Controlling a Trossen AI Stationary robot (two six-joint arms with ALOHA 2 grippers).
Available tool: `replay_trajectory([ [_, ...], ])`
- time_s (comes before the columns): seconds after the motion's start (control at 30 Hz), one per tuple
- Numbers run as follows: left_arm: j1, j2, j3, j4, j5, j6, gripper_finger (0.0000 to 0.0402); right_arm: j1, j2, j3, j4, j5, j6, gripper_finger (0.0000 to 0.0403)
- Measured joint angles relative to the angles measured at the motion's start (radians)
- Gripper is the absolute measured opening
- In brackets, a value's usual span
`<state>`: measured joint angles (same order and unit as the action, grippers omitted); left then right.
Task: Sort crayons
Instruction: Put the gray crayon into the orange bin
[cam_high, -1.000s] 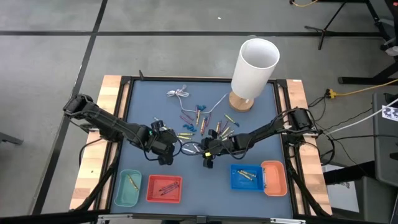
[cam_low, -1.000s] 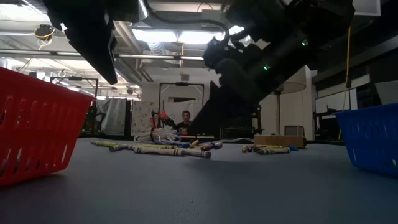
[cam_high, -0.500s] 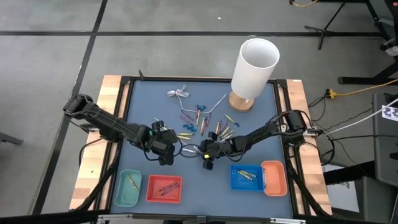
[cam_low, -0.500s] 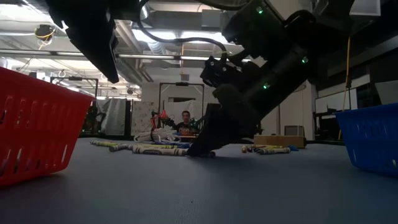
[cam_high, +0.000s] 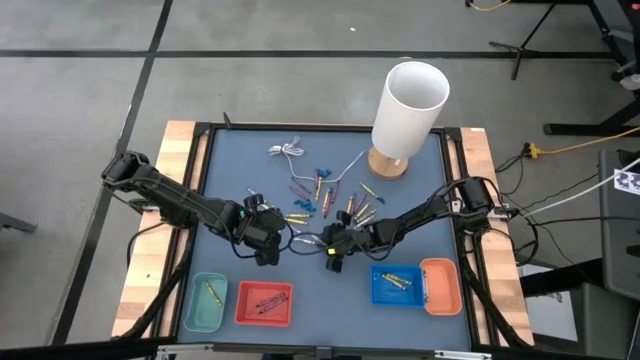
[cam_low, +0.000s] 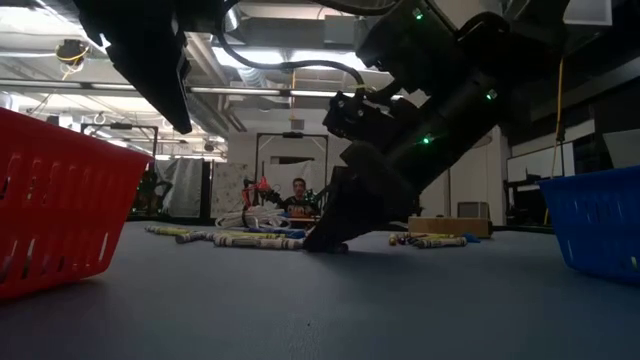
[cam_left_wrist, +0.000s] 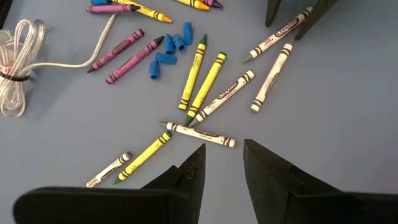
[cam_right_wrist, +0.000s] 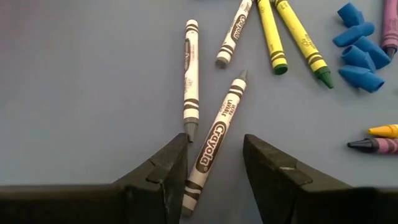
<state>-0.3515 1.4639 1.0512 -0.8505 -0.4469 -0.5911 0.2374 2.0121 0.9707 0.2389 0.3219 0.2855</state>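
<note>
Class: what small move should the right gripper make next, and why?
Probably close. The right gripper is down at the table with its open fingers either side of a grey-white crayon, so shutting should grip it.

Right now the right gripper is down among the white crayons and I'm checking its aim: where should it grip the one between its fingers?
Grip the white crayon mid-barrel, at a slant. It lies flat, running between the open right gripper fingers, so they close across its width.
</note>
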Motion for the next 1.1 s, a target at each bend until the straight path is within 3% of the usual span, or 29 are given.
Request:
replay_trajectory([
  [0.2, 0.000, 0.000, 0.000, 0.000, 0.000, -0.002, 0.0092, -0.001, 0.001, 0.000, 0.000, 0.004, -0.001, 0.0147],
  [0.73, 0.000, 0.000, 0.000, 0.000, 0.000, -0.001, 0.0092, -0.004, -0.015, -0.004, -0.008, 0.037, -0.004, 0.0018],
  [1.1, 0.000, 0.000, 0.000, 0.001, -0.001, -0.001, 0.0092, -0.006, -0.105, -0.007, -0.075, 0.045, -0.008, 0.0019],
])
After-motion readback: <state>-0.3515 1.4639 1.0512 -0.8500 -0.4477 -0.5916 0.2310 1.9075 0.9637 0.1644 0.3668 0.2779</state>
